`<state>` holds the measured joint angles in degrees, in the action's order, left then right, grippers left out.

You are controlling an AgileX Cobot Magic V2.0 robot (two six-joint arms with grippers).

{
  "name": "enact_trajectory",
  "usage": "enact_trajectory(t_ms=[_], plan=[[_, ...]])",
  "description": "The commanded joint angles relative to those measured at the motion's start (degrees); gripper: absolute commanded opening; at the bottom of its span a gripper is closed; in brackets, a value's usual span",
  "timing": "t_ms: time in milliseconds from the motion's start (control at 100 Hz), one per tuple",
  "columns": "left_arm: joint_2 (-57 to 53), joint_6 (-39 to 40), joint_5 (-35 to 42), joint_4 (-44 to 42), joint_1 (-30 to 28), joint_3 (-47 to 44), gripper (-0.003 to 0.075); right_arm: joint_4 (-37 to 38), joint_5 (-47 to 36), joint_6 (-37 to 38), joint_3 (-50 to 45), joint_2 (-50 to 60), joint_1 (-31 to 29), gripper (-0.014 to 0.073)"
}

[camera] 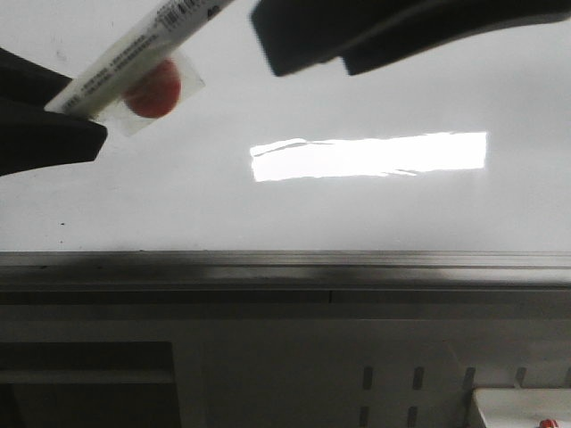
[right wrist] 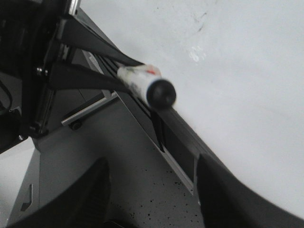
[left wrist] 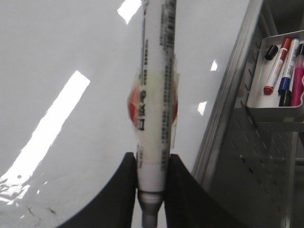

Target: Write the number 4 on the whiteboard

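Observation:
The whiteboard (camera: 294,205) fills the front view, glossy white with a bright rectangular reflection (camera: 370,155) and a grey bottom rail (camera: 285,267). No number 4 shows on it in any view, only faint specks. My left gripper (camera: 76,111) at the upper left is shut on a white marker (camera: 134,53) with a red label, held slantwise in front of the board. The left wrist view shows the fingers clamping the marker (left wrist: 154,95) near its grey end. My right gripper (camera: 308,53) is at the top, open and empty (right wrist: 152,190). The marker's black end (right wrist: 160,92) shows in the right wrist view.
A white tray (left wrist: 275,111) with several coloured markers hangs on the grey perforated panel (left wrist: 256,180) below the rail; its corner shows at the bottom right of the front view (camera: 522,406). The rail (right wrist: 178,133) runs between my right fingers.

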<state>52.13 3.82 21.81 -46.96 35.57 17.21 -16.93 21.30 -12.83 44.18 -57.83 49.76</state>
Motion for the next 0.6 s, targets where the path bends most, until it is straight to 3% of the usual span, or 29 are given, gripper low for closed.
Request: enact_trajectory(t_ms=[0,500,590], plan=[[-0.6,0.1,4.6,0.3,0.3,1.2,-0.0020,1.0,-4.5,-0.8,4.3,-2.6,0.9,0.0349],[-0.5,0.1,5.5,-2.0,0.3,1.1,-0.0020,1.3,-5.6,-1.0,10.0,-10.8,1.5,0.0338],[-0.5,0.1,6.0,-2.0,0.3,1.1,-0.0020,1.3,-5.7,-1.0,10.0,-10.9,1.5,0.0257]])
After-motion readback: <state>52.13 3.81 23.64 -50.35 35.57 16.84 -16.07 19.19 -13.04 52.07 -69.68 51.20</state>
